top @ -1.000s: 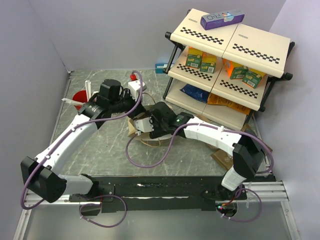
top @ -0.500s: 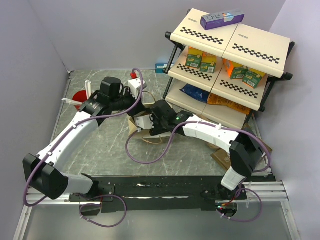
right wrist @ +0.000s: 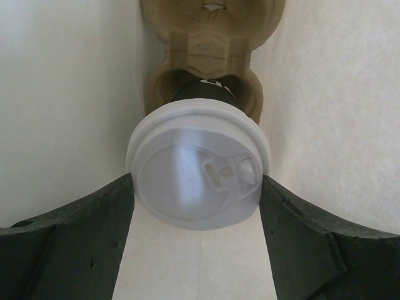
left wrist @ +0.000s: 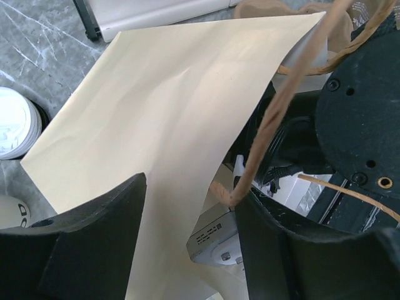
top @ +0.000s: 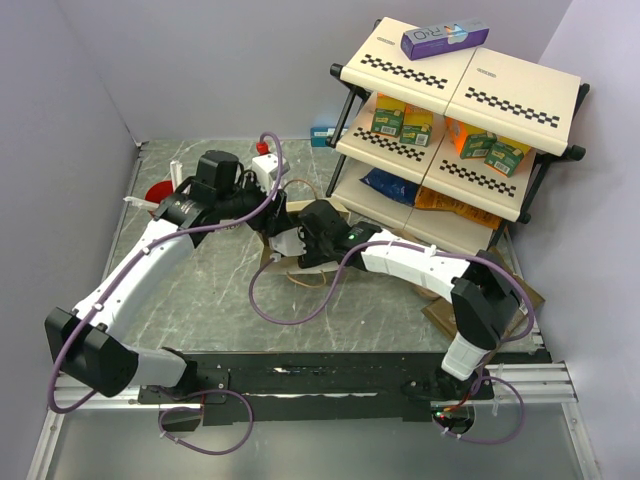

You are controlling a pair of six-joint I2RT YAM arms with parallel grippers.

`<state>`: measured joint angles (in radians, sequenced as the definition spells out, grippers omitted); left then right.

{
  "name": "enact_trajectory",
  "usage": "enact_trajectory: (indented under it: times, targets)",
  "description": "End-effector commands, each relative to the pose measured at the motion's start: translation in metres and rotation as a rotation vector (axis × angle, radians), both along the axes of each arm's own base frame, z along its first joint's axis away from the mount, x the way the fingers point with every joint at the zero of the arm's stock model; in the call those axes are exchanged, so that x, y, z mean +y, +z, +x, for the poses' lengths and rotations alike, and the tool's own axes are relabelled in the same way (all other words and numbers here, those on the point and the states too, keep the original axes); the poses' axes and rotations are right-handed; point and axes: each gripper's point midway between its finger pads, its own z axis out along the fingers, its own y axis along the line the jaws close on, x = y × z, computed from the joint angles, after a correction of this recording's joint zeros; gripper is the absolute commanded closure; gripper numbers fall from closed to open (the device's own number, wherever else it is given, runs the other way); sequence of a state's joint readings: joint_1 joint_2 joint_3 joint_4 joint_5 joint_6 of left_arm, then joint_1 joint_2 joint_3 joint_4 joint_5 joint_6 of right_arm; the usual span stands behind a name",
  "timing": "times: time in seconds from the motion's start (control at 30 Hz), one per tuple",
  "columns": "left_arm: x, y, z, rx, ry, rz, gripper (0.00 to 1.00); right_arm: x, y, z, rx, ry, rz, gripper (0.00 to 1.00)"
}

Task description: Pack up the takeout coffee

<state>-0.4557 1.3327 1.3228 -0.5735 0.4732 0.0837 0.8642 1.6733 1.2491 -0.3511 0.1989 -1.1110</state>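
Coffee (right wrist: 195,178) is pinched by the right gripper (right wrist: 197,189) inside the paper bag (left wrist: 162,106); bag wall is straddled by the spread left gripper (left wrist: 190,195).

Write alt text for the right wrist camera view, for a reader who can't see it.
A takeout coffee with a white lid and dark body sits between the two black fingers of the right gripper, which touch the lid's sides. Its body is seated in a pocket of a brown moulded-pulp cup carrier, with the pale walls of a paper bag on both sides.

Grey marbled table (top: 200,290): red cup (top: 157,192) far left, paper bag (left wrist: 162,106) centre, shelf rack (top: 455,130) right rear, blue box (top: 322,133) behind.
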Motion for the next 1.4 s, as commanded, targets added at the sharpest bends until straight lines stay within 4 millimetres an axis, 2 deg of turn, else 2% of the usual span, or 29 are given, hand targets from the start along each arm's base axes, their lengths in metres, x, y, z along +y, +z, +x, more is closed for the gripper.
enact_trajectory:
  times: [0.0,0.23,0.53,0.63,0.8,1.2,1.37]
  targets:
    - [0.005,0.008,-0.005,-0.002,0.010,0.004,0.36,-0.006,-0.006,0.009,0.000,-0.040,-0.019,1.00]
    - [0.002,-0.007,-0.002,0.044,0.004,0.015,0.37,-0.011,-0.011,0.012,0.003,-0.052,-0.029,1.00]
    - [0.001,-0.013,-0.002,0.072,-0.003,0.018,0.39,-0.018,-0.026,0.016,0.017,-0.073,-0.057,1.00]
    - [0.000,-0.014,-0.004,0.077,-0.006,0.010,0.39,-0.020,-0.024,0.016,0.011,-0.078,-0.056,1.00]
    - [0.000,-0.015,-0.004,0.076,-0.007,0.012,0.39,-0.020,-0.015,0.015,0.009,-0.082,-0.048,0.80]
    - [-0.004,-0.017,0.001,0.094,-0.010,0.000,0.39,-0.024,0.003,0.014,-0.002,-0.110,-0.023,0.49]
    - [-0.005,-0.018,0.001,0.103,-0.015,-0.007,0.39,-0.024,0.005,0.011,0.007,-0.113,-0.011,0.36]
